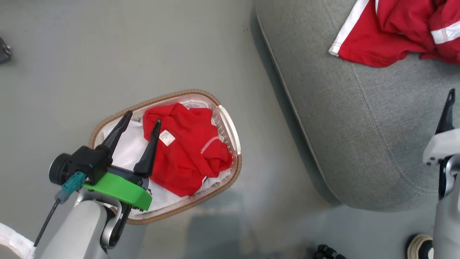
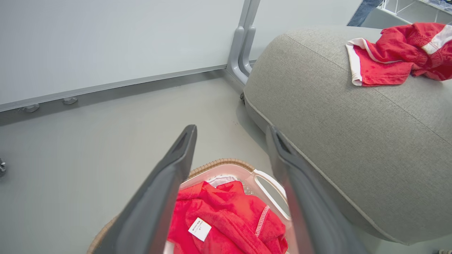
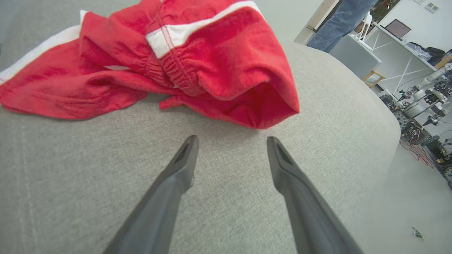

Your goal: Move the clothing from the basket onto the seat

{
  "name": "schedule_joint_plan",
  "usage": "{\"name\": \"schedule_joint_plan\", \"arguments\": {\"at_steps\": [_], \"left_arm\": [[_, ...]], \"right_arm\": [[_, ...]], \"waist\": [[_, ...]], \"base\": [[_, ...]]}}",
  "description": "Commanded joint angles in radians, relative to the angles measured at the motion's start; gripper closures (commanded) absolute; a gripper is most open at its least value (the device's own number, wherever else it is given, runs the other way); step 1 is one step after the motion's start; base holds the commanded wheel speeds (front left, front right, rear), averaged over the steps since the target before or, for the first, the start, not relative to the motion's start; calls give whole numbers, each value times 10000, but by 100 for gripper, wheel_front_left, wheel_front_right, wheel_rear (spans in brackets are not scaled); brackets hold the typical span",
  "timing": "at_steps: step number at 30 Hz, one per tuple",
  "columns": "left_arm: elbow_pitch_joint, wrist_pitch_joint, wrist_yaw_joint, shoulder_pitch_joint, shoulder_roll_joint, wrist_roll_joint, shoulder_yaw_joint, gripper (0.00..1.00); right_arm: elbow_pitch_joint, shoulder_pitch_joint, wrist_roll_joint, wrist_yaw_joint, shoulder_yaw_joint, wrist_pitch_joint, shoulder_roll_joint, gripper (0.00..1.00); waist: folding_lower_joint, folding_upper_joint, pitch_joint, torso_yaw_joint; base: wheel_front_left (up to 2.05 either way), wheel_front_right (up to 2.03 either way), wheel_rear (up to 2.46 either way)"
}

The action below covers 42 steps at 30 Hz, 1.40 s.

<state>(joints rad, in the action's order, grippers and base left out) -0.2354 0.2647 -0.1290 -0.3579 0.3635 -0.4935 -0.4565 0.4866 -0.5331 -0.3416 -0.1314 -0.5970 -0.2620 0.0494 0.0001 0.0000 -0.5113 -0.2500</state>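
Grey seat (image 3: 70,176), red clothing (image 3: 212,63) just beyond right gripper (image 3: 231,141), spread, empty, left gripper (image 1: 143,118) wide over basket (image 1: 161,96)

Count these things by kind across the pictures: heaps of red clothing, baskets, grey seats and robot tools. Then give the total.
Red clothing heaps: 2
Basket: 1
Grey seat: 1
Tools, left tool and right tool, both open: 2
Total: 6

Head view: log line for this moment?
left gripper: open, over basket | right gripper: open, empty, over seat | seat garment: lying loose | basket garment: not gripped
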Motion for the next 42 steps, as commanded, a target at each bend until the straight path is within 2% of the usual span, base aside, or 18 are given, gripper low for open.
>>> {"name": "schedule_joint_plan", "arguments": {"at_steps": [1,8,21,29,34,42], "left_arm": [[-104,-7,-31,252,-118,103,227,0],[-762,-7,-31,1093,-983,401,1952,0],[-1823,-6,-31,1560,-1918,1581,4792,0],[-1921,-6,-29,2022,-2148,1788,5127,0],[-1714,-6,-31,2497,-2328,2016,5202,0],[-973,-6,-30,3595,-2481,2130,4812,0]], "right_arm": [[-111,326,198,14,230,-38,39,0],[-398,1145,1054,14,2229,-31,62,0],[-861,1146,3530,14,5701,-31,45,0],[-970,1806,4225,14,6808,-31,48,0],[-981,2316,4384,14,7077,-31,40,0],[-1167,3286,4627,14,7226,-31,41,0]], "waist": [[-1,0,836,378],[-1,0,1943,893],[-1,0,2881,2185],[-1,0,3390,2677],[-1,0,3716,2743],[-1,0,4276,2713]], "base": [[0,0,0],[0,0,0],[0,0,0],[0,0,0],[0,0,0],[0,0,0]]}}
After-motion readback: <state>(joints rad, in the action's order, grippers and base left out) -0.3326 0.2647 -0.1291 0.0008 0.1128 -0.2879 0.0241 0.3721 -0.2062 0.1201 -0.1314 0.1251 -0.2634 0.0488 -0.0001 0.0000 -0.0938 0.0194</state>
